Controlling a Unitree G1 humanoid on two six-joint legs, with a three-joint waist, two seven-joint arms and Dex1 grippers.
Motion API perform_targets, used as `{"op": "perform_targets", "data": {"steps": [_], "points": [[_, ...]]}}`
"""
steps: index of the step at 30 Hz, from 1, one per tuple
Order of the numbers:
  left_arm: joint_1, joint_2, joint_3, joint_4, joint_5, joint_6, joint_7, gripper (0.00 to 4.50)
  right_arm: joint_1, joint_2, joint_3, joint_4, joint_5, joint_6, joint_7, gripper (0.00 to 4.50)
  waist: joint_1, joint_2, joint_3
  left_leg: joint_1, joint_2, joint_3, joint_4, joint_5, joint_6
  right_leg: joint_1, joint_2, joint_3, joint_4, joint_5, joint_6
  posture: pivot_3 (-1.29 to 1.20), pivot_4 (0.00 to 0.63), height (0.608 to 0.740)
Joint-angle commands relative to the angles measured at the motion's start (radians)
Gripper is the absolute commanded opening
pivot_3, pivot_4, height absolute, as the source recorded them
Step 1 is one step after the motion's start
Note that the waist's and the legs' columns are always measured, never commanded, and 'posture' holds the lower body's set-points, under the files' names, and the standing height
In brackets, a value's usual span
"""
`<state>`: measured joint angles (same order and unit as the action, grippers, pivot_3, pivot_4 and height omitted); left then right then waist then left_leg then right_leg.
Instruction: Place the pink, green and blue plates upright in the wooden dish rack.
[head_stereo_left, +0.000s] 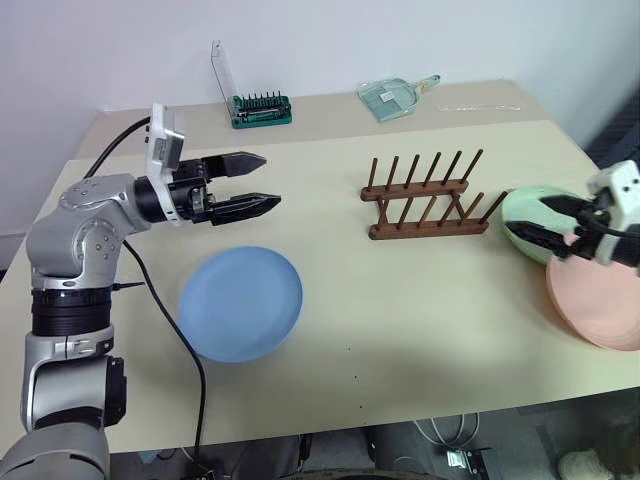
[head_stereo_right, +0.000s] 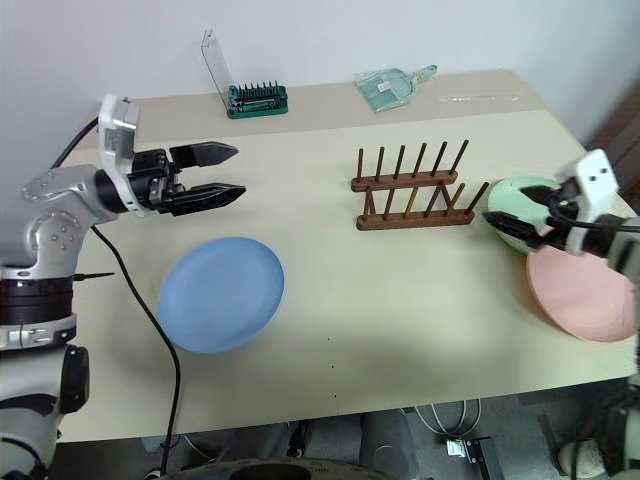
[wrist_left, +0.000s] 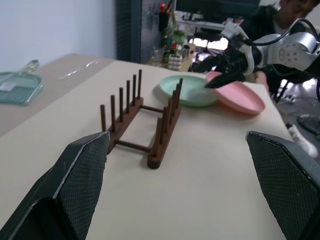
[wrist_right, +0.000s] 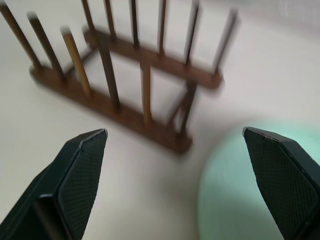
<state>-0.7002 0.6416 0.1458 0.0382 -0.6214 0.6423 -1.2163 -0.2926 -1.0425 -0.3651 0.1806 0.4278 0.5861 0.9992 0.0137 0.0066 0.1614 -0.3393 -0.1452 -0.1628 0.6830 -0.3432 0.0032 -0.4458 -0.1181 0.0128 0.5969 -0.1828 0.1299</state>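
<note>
Head overhead; wrists face rack (head_stereo_left: 425, 196)

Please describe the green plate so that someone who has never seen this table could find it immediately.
Start at the wooden dish rack in the middle of the beige table, then look to the robot's right. The green plate lies flat there, overlapping the pink plate. It is the pale mint one; the blue plate lies alone on the other side.

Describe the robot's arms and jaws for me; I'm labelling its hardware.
The left arm is silver-grey metal with rounded joints and black bands; a black cable trails from it. Each wrist carries a white camera block. The left gripper and right gripper each have two black tapered jaws with cross-hatched pads.
</note>
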Motion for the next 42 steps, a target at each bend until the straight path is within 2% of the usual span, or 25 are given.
{"op": "perform_targets", "data": {"steps": [1, 4, 9, 13, 15, 19, 24, 30, 39, 42], "points": [[-0.027, -0.028, -0.03, 0.008, -0.006, -0.032, -0.01, 4.48, 0.085, -0.081, -0.072, -0.098, 0.0, 0.07, 0.016, 4.43, 0.0, 0.0, 0.0, 0.0, 0.0, 0.0, 0.0, 0.0, 0.0, 0.0, 0.0, 0.0, 0.0, 0.0, 0.0, 0.0, 0.15, 0.74], [-0.053, -0.063, -0.065, 0.05, 0.002, -0.042, -0.026, 4.48, 0.161, -0.166, -0.107, -0.116, 0.0, 0.136, 0.067, 4.43, 0.0, 0.0, 0.0, 0.0, 0.0, 0.001, 0.0, 0.0, 0.0, 0.0, 0.0, 0.0, 0.0, 0.0, 0.0, 0.0, 0.15, 0.74], [-0.099, -0.103, -0.118, 0.126, 0.019, -0.068, -0.064, 4.48, 0.264, -0.214, -0.194, -0.163, 0.019, 0.214, 0.129, 4.43, -0.001, 0.0, 0.0, 0.0, 0.0, 0.002, 0.0, 0.0, 0.0, 0.0, 0.0, 0.0, -0.001, 0.0, 0.0, 0.0, 0.15, 0.74], [-0.128, -0.136, -0.15, 0.171, 0.058, -0.123, -0.069, 4.48, 0.334, -0.205, -0.236, -0.203, -0.011, 0.251, 0.104, 4.43, 0.001, -0.001, 0.0, 0.0, 0.001, 0.002, 0.0, 0.0, 0.0, 0.001, 0.0, 0.0, -0.001, 0.0, 0.0, 0.0, 0.15, 0.74], [-0.121, -0.146, -0.139, 0.143, 0.031, -0.132, -0.095, 4.48, 0.383, -0.187, -0.274, -0.237, 0.019, 0.313, 0.121, 4.43, 0.001, -0.001, 0.0, 0.0, 0.001, 0.002, 0.0, 0.0, 0.001, 0.0, 0.0, 0.0, -0.001, 0.0, 0.0, 0.0, 0.15, 0.74], [-0.092, -0.141, -0.136, 0.082, 0.026, -0.188, -0.131, 4.48, 0.493, -0.13, -0.314, -0.306, -0.01, 0.302, 0.091, 4.43, 0.002, -0.002, 0.001, 0.0, 0.001, 0.001, 0.0, 0.0, 0.001, 0.0, 0.0, 0.0, -0.002, 0.0, 0.0, 0.0, 0.15, 0.74], [-0.053, -0.128, -0.162, 0.048, 0.07, -0.299, -0.182, 4.48, 0.535, -0.045, -0.31, -0.397, -0.023, 0.331, -0.011, 4.43, 0.0, -0.001, 0.001, 0.001, 0.001, 0.002, 0.0, 0.0, 0.001, 0.001, 0.0, 0.0, -0.001, 0.0, 0.0, 0.0, 0.15, 0.74], [-0.042, -0.148, -0.157, 0.053, 0.094, -0.422, -0.184, 4.48, 0.57, 0.001, -0.248, -0.465, -0.08, 0.31, -0.109, 4.43, 0.004, -0.002, 0.001, 0.001, 0.001, 0.002, 0.0, 0.0, 0.001, 0.002, 0.0, 0.001, -0.002, 0.0, 0.0, 0.0, 0.15, 0.74], [-0.03, -0.171, -0.155, 0.035, 0.061, -0.424, -0.196, 4.48, 0.564, 0.032, -0.164, -0.43, -0.121, 0.27, -0.175, 4.43, 0.002, -0.002, 0.001, 0.001, 0.001, 0.002, 0.0, 0.0, 0.001, 0.002, 0.0, 0.0, -0.002, 0.0, 0.0, 0.0, 0.15, 0.74], [-0.027, -0.17, -0.156, 0.025, 0.059, -0.419, -0.191, 4.5, 0.537, 0.038, -0.147, -0.397, -0.127, 0.268, -0.194, 3.64, 0.002, -0.002, 0.001, 0.001, 0.001, 0.002, 0.0, 0.0, 0.001, 0.002, 0.0, 0.0, -0.002, 0.0, 0.0, 0.0, 0.15, 0.74]]}}
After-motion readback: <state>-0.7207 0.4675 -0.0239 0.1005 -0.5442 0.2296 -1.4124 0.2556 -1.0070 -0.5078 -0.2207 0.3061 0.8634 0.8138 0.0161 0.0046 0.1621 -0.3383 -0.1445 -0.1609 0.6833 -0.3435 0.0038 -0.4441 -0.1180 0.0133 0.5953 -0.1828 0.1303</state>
